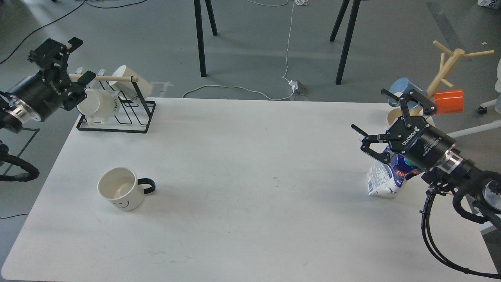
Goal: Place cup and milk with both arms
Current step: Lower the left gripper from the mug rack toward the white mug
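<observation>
On the left half of the white worktop [242,219] the cup [119,188] stands upright, its black handle pointing right and the small smiley face on its near side. My left hand [76,58] hangs well apart from it, up at the far left corner, raised over the edge of the worktop with its fingers spread open and nothing between them. That hand sits just in front of a black wire rack [117,117] whose wooden bar carries white mugs [98,105]; from this view I cannot tell whether a fingertip touches the bar.

Toward the right edge the milk carton [385,178] stands tilted, its printed white panel facing forward, its upper part hidden behind my right arm, so the cap is out of sight. My right hand [377,113] is open, fingers splayed wide, and points up and to the left. It hovers above and slightly beyond the carton, whose visible part shows just below the hand's body rather than between the fingers; the fingers hold nothing.

Behind the right hand a wooden mug tree [444,74] holds an orange mug [449,101] and a blue mug [402,88].
</observation>
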### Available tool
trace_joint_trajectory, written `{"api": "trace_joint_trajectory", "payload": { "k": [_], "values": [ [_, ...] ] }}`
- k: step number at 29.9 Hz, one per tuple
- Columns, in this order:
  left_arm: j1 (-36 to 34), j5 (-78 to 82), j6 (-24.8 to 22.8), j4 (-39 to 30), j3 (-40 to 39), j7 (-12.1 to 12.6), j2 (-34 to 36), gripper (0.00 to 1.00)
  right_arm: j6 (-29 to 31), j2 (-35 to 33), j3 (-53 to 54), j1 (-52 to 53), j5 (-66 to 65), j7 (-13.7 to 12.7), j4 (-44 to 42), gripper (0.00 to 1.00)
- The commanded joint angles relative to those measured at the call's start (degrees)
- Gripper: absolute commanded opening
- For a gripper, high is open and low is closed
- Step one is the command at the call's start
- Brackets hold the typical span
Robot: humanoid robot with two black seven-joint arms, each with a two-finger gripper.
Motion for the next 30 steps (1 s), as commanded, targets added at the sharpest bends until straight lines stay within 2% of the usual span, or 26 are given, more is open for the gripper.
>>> {"api": "trace_joint_trajectory", "payload": {
  "k": [1, 5, 9, 13, 19, 21, 24, 27, 30],
  "values": [
    [2.97, -1.91, 0.0, 0.23, 0.03, -0.01, -1.68, 1.0, 0.0, -0.2, -0.38, 0.09, -0.06, 0.0, -0.03, 0.97],
    [3.24, -2.17, 0.0, 1.19, -0.32, -0.01, -1.87, 1.0, 0.0, -0.47, -0.2, 0.01, -0.06, 0.0, -0.03, 0.97],
    [1.49, -1.47, 0.0, 6.28, -0.41, -0.01, 0.58, 1.0, 0.0, -0.47, -0.11, 0.01, -0.5, 0.08, -0.12, 0.97],
    [-4.3, -0.51, 0.0, 9.54, 0.38, -0.01, 2.52, 1.0, 0.0, -0.29, 0.24, -0.17, -1.3, 0.17, 0.06, 0.97],
    [-11.25, 18.17, 0.0, 9.29, 0.29, -0.01, 9.11, 1.0, 0.0, 0.59, 0.33, -0.26, -1.47, 0.09, 0.06, 0.97],
    [-14.76, 30.11, 0.0, 6.84, 0.29, -0.01, 9.64, 1.0, 0.0, 1.46, 0.33, -0.26, -1.73, 0.17, -0.2, 0.97],
    [-17.06, 46.12, 0.0, -1.67, 0.29, -0.01, 12.09, 1.0, 0.0, 2.17, 0.41, -0.26, -3.4, 0.17, -0.47, 0.97],
    [-15.32, 61.23, 0.0, -13.26, 1.78, -0.01, 15.61, 1.0, 0.0, 2.26, 0.5, -0.35, -4.11, 0.17, -0.47, 0.97],
    [-10.75, 77.49, 0.0, -18.83, 6.78, -0.01, 17.55, 1.0, 0.0, 2.26, 0.68, -0.26, -4.11, 0.26, -0.47, 0.97]
  ]
}}
